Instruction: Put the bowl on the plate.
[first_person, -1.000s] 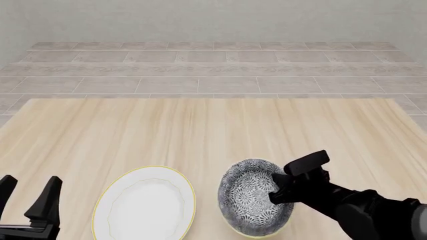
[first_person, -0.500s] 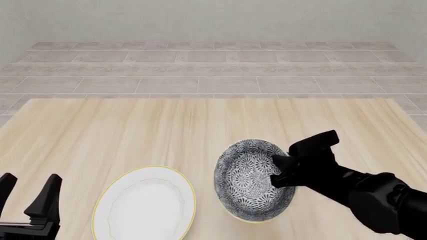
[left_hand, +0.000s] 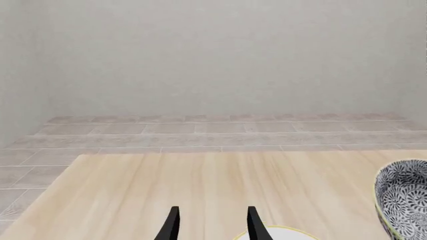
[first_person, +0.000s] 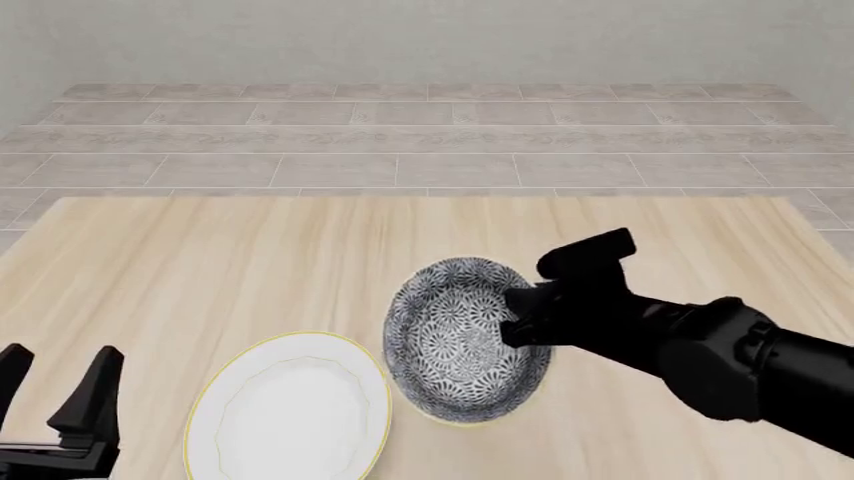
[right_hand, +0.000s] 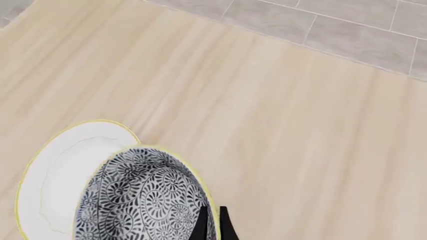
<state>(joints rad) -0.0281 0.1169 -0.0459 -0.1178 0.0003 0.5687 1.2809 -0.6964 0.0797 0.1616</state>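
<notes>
Pale wood tabletop (first_person: 267, 260) under us, we held the bowl (first_person: 461, 340) by its rim in the right claw (first_person: 518, 322), lifted and tilted just beside the plate (first_person: 287, 405), not yet on it, while our left claw (first_person: 54, 385) stood wide, idle.

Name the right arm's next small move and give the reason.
Probably carry the bowl further left and nearer, toward the plate. The right gripper pinches its rim and holds it tilted, beside the plate rather than over its middle.
</notes>
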